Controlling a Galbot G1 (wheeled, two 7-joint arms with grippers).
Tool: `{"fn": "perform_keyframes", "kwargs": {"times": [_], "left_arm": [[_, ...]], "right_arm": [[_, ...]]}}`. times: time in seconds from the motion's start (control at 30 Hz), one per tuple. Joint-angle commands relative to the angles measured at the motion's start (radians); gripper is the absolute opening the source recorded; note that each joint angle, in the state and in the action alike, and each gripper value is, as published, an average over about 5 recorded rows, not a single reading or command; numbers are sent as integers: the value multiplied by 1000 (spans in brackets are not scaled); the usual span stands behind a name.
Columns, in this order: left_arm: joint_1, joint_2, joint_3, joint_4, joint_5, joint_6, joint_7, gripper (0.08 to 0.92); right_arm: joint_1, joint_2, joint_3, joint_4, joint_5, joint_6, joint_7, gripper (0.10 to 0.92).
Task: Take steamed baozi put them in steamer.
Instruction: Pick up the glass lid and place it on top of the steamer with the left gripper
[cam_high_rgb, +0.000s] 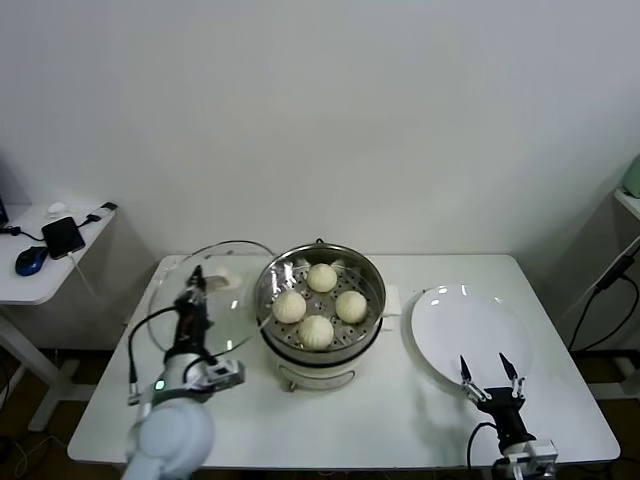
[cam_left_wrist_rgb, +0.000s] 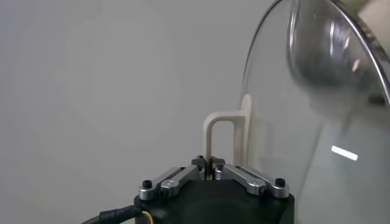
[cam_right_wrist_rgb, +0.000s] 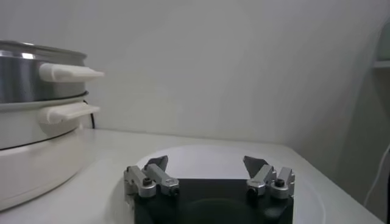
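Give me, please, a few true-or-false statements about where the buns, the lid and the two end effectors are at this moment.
1. All four baozi sit inside the steamer. True.
2. The white plate holds one bun. False: it is bare.
3. The left end effector is shut on the handle of the glass lid. True.
4. The glass lid covers the steamer. False: it is held tilted on the steamer's left side.
5. The right end effector is open at the plate's near edge, holding nothing. True.
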Motion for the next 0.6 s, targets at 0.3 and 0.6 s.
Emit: {"fn": "perform_keyframes", "kwargs": {"times": [0.3, 0.6], "left_arm": [[-225, -242, 403, 120, 300, 149, 131, 134], [-268, -323, 441, 241, 331, 156, 132, 134]], "right_arm": [[-9, 9, 11, -26, 0, 57, -8, 823], [-10, 19, 27, -29, -3, 73, -8, 823]]}}
